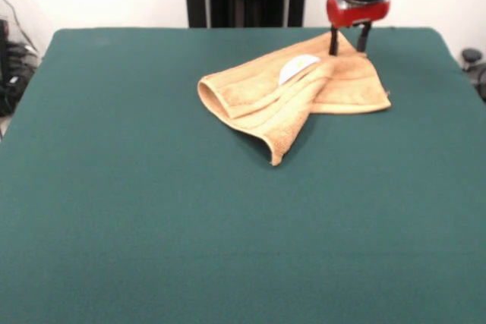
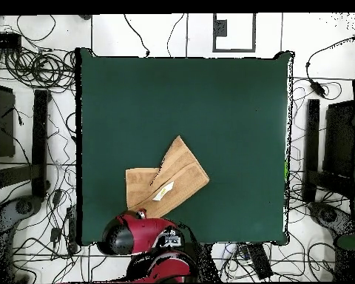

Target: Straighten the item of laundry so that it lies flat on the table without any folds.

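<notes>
step: gripping far corner of folded towel (image 1: 292, 92) on table (image 1: 152, 210) | fingers (image 1: 332, 42) spread, straddling that corner, nothing held | next: close, pull flap open

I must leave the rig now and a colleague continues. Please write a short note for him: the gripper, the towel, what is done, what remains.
Gripper: open, fingers apart, down at the towel's far corner by the robot's side, holding nothing as far as I can see.
Towel: on the green table, near the robot's edge, folded over itself, white label showing.
Done: nothing flat yet.
Left: grasp a corner, pull the folds open, lay it flat.
</notes>
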Tool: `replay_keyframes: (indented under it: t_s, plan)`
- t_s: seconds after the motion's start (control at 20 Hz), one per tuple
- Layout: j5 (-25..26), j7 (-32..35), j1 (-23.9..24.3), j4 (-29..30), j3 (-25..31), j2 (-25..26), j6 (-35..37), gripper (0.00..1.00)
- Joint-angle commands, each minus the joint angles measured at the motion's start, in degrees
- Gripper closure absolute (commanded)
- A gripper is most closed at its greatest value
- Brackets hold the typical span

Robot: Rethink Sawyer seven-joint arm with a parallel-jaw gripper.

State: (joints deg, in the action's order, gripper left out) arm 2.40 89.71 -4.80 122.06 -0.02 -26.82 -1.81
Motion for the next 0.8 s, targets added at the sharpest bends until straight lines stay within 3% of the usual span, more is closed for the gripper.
replay_keyframes:
  t_s: [0.05, 0.4, 0.8]
  plan:
    - [0.05, 9.86, -1.20, -2.67, 1.93, 3.64, -1.44, 0.00]
    - [-1.86, 12.25, -3.89, -1.75, 0.55, 1.25, -2.97, 0.00]
    - [-0.11, 10.68, -1.86, -3.20, 2.24, 3.39, -4.04, 0.00]
